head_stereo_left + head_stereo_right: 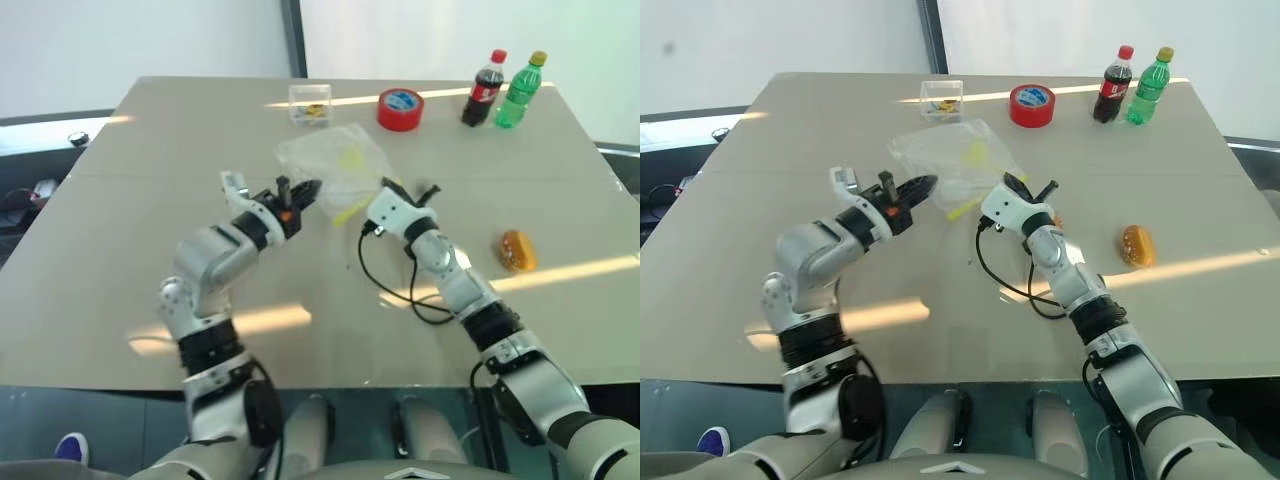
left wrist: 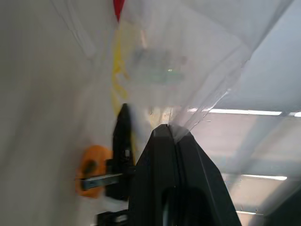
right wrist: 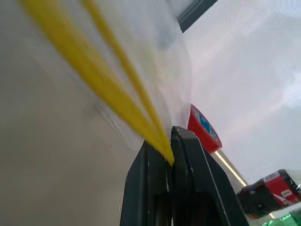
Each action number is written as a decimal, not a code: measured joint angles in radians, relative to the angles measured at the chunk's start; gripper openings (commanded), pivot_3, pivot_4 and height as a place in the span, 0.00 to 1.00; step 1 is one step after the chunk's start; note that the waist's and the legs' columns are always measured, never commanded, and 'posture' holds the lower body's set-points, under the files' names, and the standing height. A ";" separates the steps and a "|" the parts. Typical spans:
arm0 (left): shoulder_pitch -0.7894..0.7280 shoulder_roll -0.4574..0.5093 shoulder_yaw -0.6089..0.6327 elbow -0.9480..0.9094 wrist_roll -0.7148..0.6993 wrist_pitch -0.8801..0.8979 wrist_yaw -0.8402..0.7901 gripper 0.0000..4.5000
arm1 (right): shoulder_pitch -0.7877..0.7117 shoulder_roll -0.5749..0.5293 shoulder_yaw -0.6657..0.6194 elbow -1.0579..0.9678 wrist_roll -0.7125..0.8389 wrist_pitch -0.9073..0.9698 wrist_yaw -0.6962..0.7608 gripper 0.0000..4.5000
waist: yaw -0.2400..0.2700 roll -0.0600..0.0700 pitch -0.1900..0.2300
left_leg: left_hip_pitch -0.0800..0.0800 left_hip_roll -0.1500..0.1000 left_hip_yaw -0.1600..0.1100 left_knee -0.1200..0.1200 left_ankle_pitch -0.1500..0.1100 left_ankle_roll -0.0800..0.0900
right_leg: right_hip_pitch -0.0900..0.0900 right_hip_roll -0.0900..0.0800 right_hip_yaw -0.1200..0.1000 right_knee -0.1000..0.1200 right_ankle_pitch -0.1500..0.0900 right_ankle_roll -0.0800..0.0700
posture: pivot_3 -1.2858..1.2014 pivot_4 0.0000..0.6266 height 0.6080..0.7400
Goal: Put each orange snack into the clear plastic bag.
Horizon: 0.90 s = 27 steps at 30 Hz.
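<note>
Tabletop [image 1: 150,200] seen carrying clear plastic bag [image 1: 335,165], lifted mid-table between both arms. Left gripper [image 1: 305,190] clamped on bag's left edge; right gripper [image 3: 170,141] closed on yellow seal strip [image 3: 94,70]. One orange snack [image 1: 517,250] left lying well apart at right; another [image 2: 91,165] mostly hidden behind right gripper
</note>
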 measured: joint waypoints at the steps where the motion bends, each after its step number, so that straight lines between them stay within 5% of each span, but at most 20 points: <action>1: 0.009 0.021 -0.010 0.000 0.017 0.011 -0.019 0.20 | -0.006 -0.007 -0.009 -0.006 0.002 0.004 0.005 0.00 | -0.001 0.000 0.000 | 0.000 0.000 0.000 0.000 0.000 0.000 | 0.000 0.000 0.000 0.000 0.000 0.000 | 0.52 0.24 1.00; 3: 0.047 0.166 -0.087 -0.045 0.171 0.049 -0.178 0.37 | -0.037 -0.053 -0.037 -0.016 0.014 0.023 0.045 0.00 | -0.001 0.000 0.002 | -0.001 0.000 -0.001 -0.001 0.000 -0.001 | 0.000 0.001 -0.001 0.000 0.000 0.000 | 0.52 0.24 1.00; 4: 0.046 0.188 -0.089 -0.076 0.226 0.051 -0.234 0.37 | -0.046 -0.069 -0.063 -0.018 0.018 0.032 0.057 0.00 | 0.003 0.000 0.002 | -0.001 0.000 -0.001 -0.001 0.000 -0.001 | 0.000 0.000 -0.001 0.000 0.000 0.000 | 0.52 0.24 1.00; 5: 0.067 0.331 -0.214 -0.186 0.426 0.017 -0.422 0.37 | -0.070 -0.078 -0.056 -0.017 0.017 0.057 0.095 0.00 | -0.002 -0.002 0.006 | -0.002 0.001 0.000 -0.001 0.001 -0.001 | -0.002 0.001 0.000 0.000 0.000 -0.001 | 0.52 0.24 1.00; 8: 0.076 0.544 -0.411 -0.403 0.802 -0.177 -0.723 0.37 | -0.139 -0.111 -0.053 0.007 0.016 0.127 0.174 0.00 | -0.005 0.001 0.009 | -0.003 0.001 0.004 -0.006 0.001 -0.002 | -0.007 0.001 0.003 0.000 0.001 -0.002 | 0.52 0.24 1.00; 10: 0.074 0.603 -0.488 -0.475 0.986 -0.293 -0.832 0.37 | -0.178 -0.127 -0.054 0.025 0.011 0.163 0.203 0.00 | -0.004 0.002 0.009 | -0.002 0.001 0.006 -0.010 0.002 -0.002 | -0.008 0.001 0.005 -0.001 0.001 -0.002 | 0.52 0.24 1.00; 16: -0.013 0.544 -0.708 -0.507 1.351 -0.390 -0.888 0.37 | -0.222 -0.098 -0.046 0.072 -0.004 0.250 0.235 0.00 | -0.005 0.002 0.009 | -0.013 0.003 0.007 -0.012 0.002 -0.003 | -0.021 0.000 0.006 0.000 0.001 -0.002 | 0.52 0.24 1.00; 27: -0.105 0.435 -0.789 -0.432 1.615 -0.340 -0.889 0.37 | -0.221 -0.063 -0.010 0.017 -0.028 0.288 0.237 0.00 | -0.008 0.002 0.009 | -0.020 0.003 0.008 -0.003 0.002 -0.003 | -0.028 0.001 0.007 0.009 0.001 -0.002 | 0.52 0.24 1.00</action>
